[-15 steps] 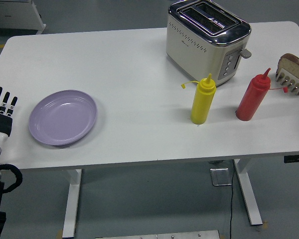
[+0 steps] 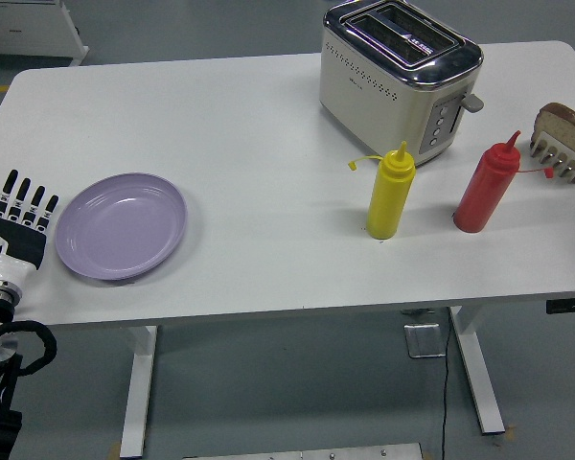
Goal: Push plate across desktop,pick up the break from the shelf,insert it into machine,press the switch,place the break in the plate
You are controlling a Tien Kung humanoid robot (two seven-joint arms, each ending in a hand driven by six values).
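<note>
A lilac plate [image 2: 122,225] lies flat near the table's left front. My left hand [image 2: 23,211] hovers just left of the plate's rim, fingers straight and spread, holding nothing and not touching the plate. A cream and chrome toaster [image 2: 399,75] stands at the back centre-right, its lever [image 2: 472,102] up and its slots empty. A slice of bread [image 2: 568,125] stands in a pale rack [image 2: 561,153] at the far right edge. My right hand is out of view.
A yellow squeeze bottle [image 2: 391,192] and a red squeeze bottle [image 2: 488,185] stand upright in front of the toaster, between the plate and the bread rack. The white table [image 2: 259,134] ends close below the plate.
My left hand has moved right and slightly down, closing the gap to the plate's left rim. The plate, toaster and bottles have not moved.
</note>
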